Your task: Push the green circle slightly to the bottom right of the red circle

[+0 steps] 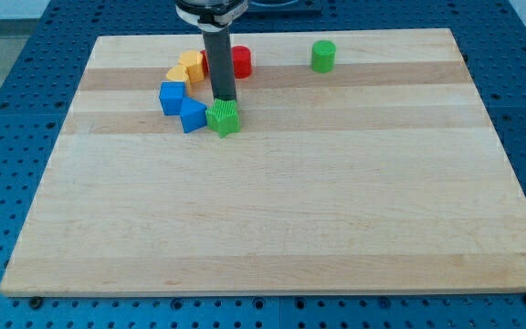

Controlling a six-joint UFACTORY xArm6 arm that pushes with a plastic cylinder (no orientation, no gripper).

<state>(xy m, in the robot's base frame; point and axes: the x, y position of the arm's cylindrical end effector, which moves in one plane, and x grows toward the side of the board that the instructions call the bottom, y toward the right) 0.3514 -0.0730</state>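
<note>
Camera view shows the pale wooden board (272, 228) with my tip (224, 100) in the upper left of the frame, just above a green star-like block (224, 119) and seemingly touching its top edge; this arm carries no pincer, only the dark rod, so there is nothing to open or close. The small green plastic cylinder, the green circle (323, 56), stands alone near the top edge, right of centre and well apart from my tip. The red circle (240, 61), a short red cylinder, is partly hidden behind the rod, with yellow blocks (186, 68) and blue blocks (181, 105) crowded to its left. I judge the green circle light, rigid and quick to slide or roll off line, so contact should be square on its right side, pushing leftward and slightly down.
</note>
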